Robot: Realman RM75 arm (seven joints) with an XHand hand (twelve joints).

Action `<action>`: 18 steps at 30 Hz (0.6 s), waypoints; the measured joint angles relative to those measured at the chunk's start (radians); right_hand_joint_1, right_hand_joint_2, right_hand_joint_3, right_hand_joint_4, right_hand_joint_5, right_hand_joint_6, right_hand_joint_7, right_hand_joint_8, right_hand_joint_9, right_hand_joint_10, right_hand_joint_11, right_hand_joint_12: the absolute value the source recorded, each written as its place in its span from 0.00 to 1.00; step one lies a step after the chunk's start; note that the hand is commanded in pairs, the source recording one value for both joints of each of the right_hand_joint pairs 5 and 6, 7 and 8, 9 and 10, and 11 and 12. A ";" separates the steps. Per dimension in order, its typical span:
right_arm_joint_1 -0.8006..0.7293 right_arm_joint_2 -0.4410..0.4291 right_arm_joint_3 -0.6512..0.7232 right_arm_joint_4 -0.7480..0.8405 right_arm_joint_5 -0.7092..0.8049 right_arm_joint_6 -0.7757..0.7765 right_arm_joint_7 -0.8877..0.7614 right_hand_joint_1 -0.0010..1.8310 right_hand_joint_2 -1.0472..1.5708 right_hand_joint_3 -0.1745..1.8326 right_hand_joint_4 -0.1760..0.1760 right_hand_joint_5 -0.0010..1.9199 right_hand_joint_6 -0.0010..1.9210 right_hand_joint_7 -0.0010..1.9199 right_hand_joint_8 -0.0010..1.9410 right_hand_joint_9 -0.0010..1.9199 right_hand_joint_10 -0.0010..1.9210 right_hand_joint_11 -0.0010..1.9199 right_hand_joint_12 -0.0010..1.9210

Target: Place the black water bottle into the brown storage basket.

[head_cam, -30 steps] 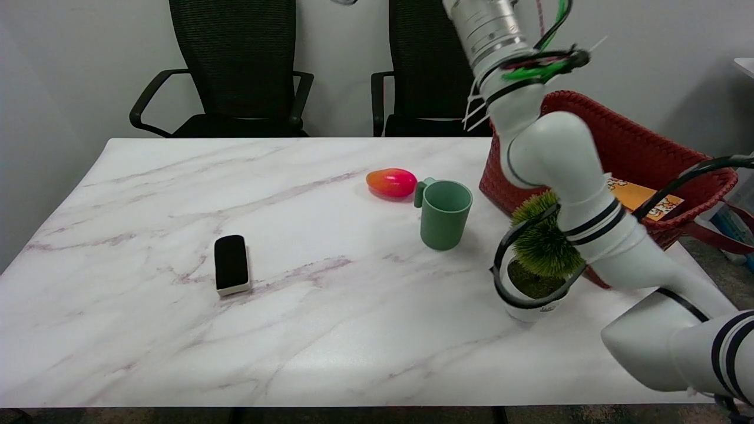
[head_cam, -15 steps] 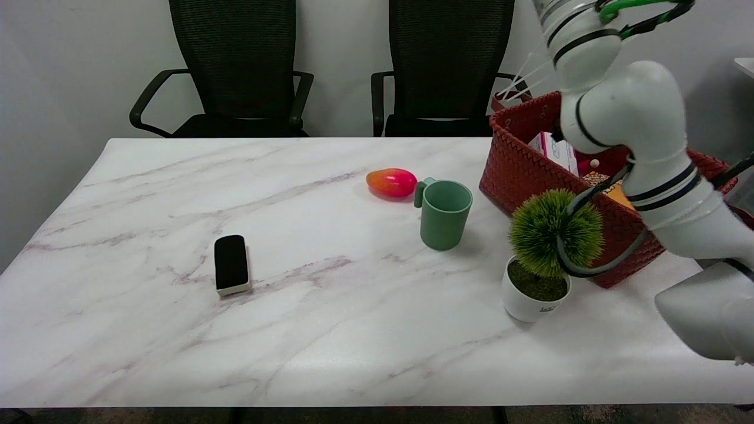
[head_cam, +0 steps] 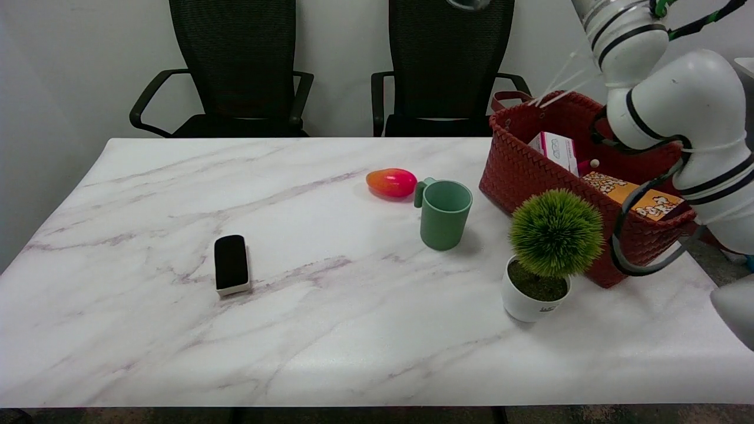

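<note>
Your right hand is out of view: the right arm (head_cam: pixel 677 112) climbs from the lower right and leaves the picture at the top edge, so the fingers sit somewhere above the frame. You cannot tell how far they are open or whether they hold anything. The black water bottle does not show anywhere in the picture either. It is not visible on the table (head_cam: pixel 330 330) or in the part of the basket (head_cam: pixel 518 171) that can be seen.

Since the fingers are hidden, take the top of the arm as your mark for them. The basket stands just below it, at the table's far right corner, with the arm crossing in front of its right side. Inside the basket, a white-and-pink box (head_cam: pixel 556 150) leans at the left, and an orange printed box (head_cam: pixel 636 197) lies beside it toward the arm.

Just in front of the basket stands a small potted plant (head_cam: pixel 554 235) in a white pot. Further left of the arm is a green mug (head_cam: pixel 445 215), and a red-orange fruit (head_cam: pixel 392 182) lies just beside its handle. A black eraser (head_cam: pixel 231 263) lies well apart from them, on the left half of the table.

A small grey object (head_cam: pixel 469 3) pokes in at the top edge, left of the arm; you cannot tell what it is.
</note>
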 measured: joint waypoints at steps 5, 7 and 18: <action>-0.057 0.038 0.033 -0.015 0.059 0.005 -0.094 0.72 0.72 0.36 0.50 0.37 0.37 0.58 0.57 0.57 0.57 0.40 0.40; -0.085 0.051 0.051 -0.024 0.077 0.005 -0.123 0.72 0.71 0.36 0.50 0.37 0.37 0.58 0.57 0.57 0.57 0.40 0.40; -0.254 0.100 0.191 -0.111 0.134 -0.021 -0.220 0.72 0.71 0.37 0.50 0.37 0.37 0.58 0.57 0.57 0.57 0.40 0.40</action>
